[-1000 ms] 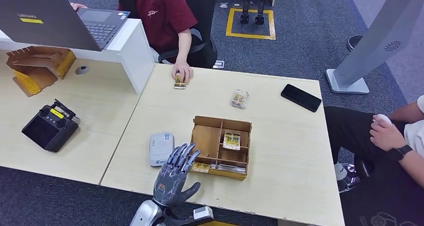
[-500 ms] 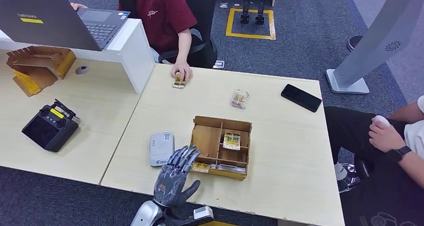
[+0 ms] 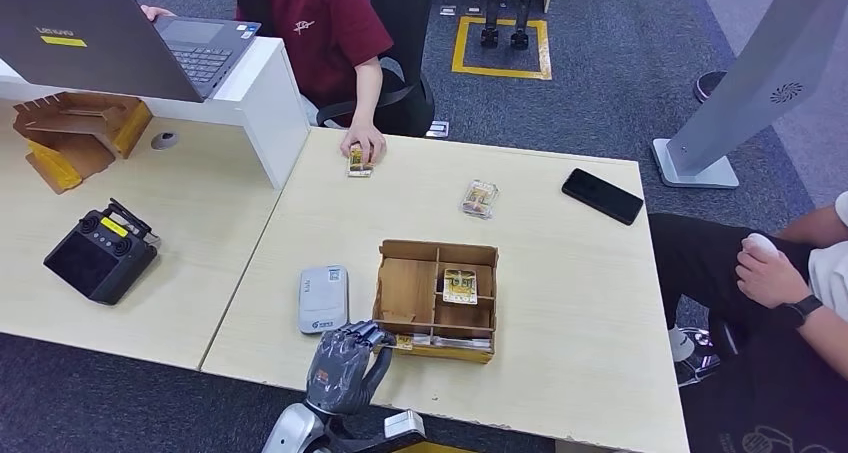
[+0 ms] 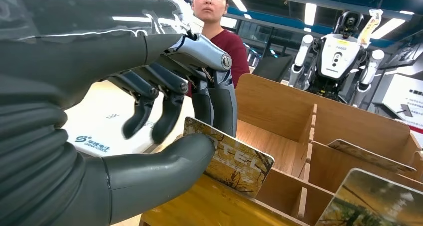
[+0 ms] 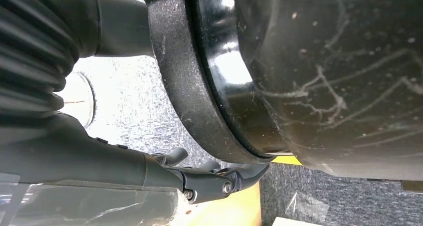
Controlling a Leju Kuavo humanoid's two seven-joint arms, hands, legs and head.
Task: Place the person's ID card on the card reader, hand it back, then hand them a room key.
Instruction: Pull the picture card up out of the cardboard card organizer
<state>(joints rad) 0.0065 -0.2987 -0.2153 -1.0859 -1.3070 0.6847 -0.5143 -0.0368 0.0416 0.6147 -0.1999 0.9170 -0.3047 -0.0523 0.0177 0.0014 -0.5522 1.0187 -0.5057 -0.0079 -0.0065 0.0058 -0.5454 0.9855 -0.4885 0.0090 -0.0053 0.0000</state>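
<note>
Left hand (image 3: 345, 365), lower centre of frame, pinches a key card (image 4: 229, 158) between thumb and fingers (image 4: 219, 99) at the box's (image 3: 437, 298) near-left corner; the person (image 3: 330, 33) sits upper left, across the bench (image 3: 560, 273). Right hand is open and empty.

On the desk (image 3: 560, 303), a divided box (image 3: 437, 298) sits right of the card reader (image 3: 323, 298), one card (image 3: 461, 284) in a rear compartment. The left hand (image 3: 346, 365) pinches another card (image 4: 229, 156) at the box's near-left corner. A phone (image 3: 601, 195) lies far right.
</note>
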